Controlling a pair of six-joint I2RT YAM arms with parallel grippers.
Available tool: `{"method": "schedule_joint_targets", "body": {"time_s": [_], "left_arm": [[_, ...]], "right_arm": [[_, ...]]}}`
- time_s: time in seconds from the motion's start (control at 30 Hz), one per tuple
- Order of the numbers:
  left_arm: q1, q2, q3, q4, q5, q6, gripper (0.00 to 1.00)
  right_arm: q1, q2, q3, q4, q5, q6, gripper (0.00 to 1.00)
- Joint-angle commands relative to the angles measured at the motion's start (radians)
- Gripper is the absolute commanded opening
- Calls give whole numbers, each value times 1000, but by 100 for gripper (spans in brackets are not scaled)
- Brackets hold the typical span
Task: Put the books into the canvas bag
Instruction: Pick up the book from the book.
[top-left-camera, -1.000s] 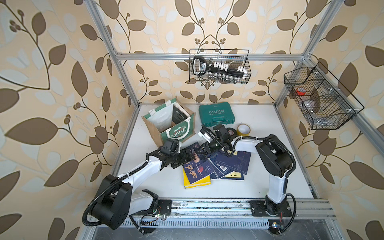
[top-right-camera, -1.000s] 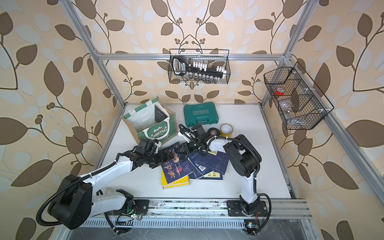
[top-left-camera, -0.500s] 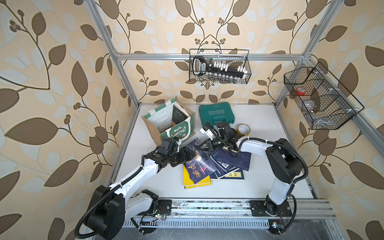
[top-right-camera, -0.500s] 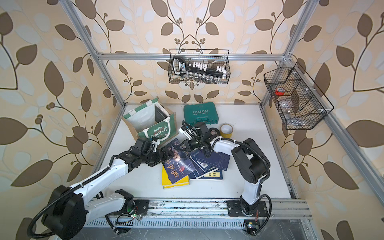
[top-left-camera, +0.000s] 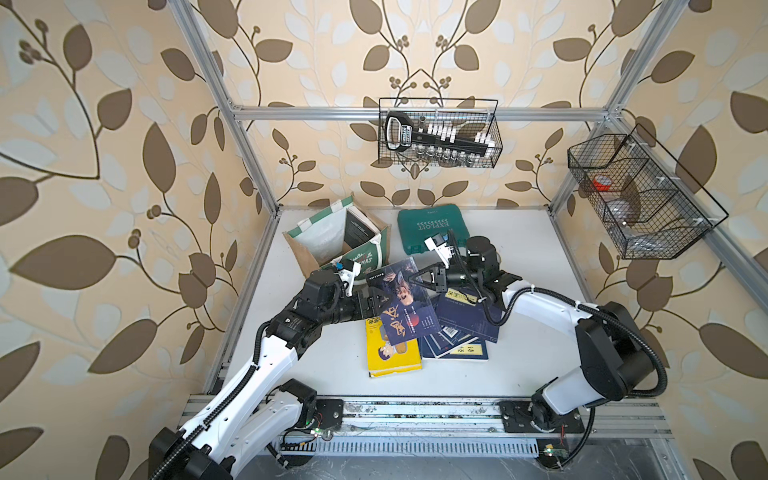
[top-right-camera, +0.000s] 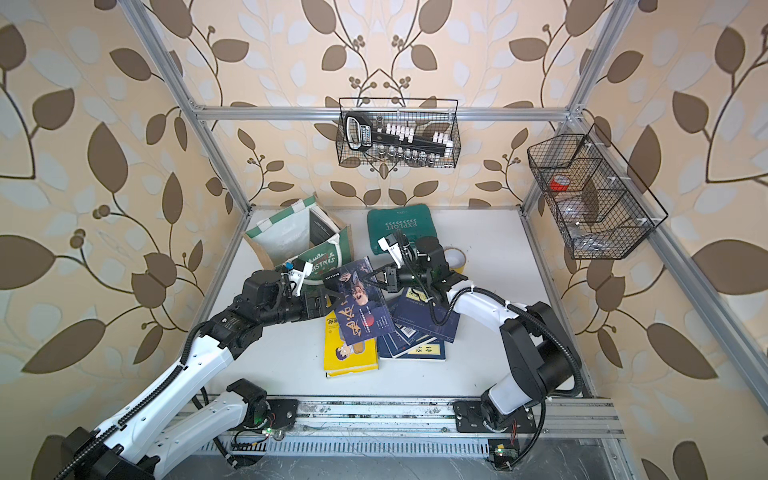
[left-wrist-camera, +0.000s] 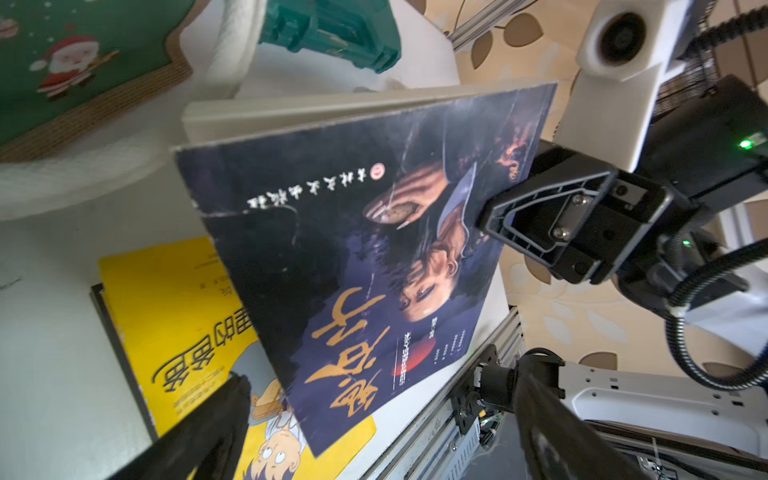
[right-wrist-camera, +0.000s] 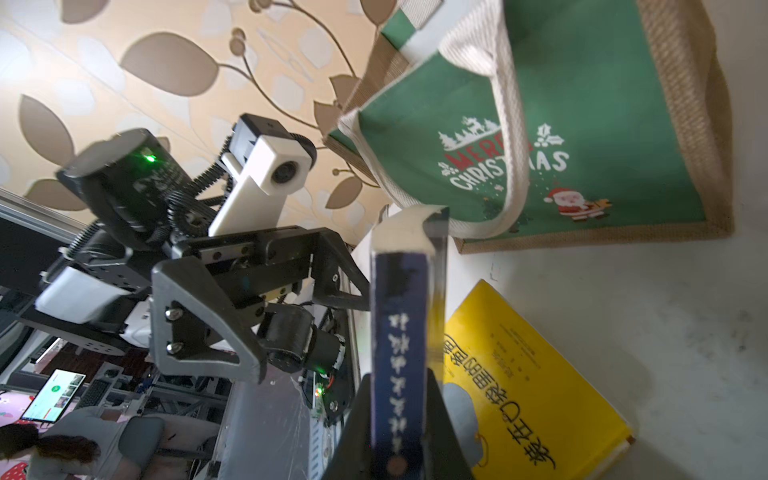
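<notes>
Dark blue paperback (top-left-camera: 401, 305) is held clear of the bench (top-left-camera: 523, 249), tilted, above the pile. It is pinched at the spine side by the right fingers (left-wrist-camera: 536, 224), which are closed on it. Left fingers (right-wrist-camera: 199, 328) are spread wide just beside the book, with nothing gripped. Canvas bag (top-left-camera: 320, 237) stands near at the back of the bench, mouth open, one book (top-left-camera: 359, 226) already inside. Remaining books (top-left-camera: 465, 328) lie overlapped on the bench. Paperback is judged light, thin and floppy, its glossy cover likely slippery. Sag or slip is to be expected from a one-edge pinch. Spine side is judged the stiffest hold.
</notes>
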Motion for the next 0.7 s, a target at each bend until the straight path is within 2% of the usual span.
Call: {"method": "schedule_joint_targets", "body": {"time_s": [0.0,0.23,0.5,0.67], "left_arm": [[-5,-2,12,87,39,3,99],[-7,51,6,161,71,-6,99],[-7,28,-68,401,252,-79,99],[-8,2,-91,498,311,-118,99]], "right_arm": [[-3,-62,-26,189,-37,131,0],[-3,-137,-46,288,-63,254,0],[-4,-152,-46,453,-85,426,0],[-5,-117,-32,525,-98,496,0]]}}
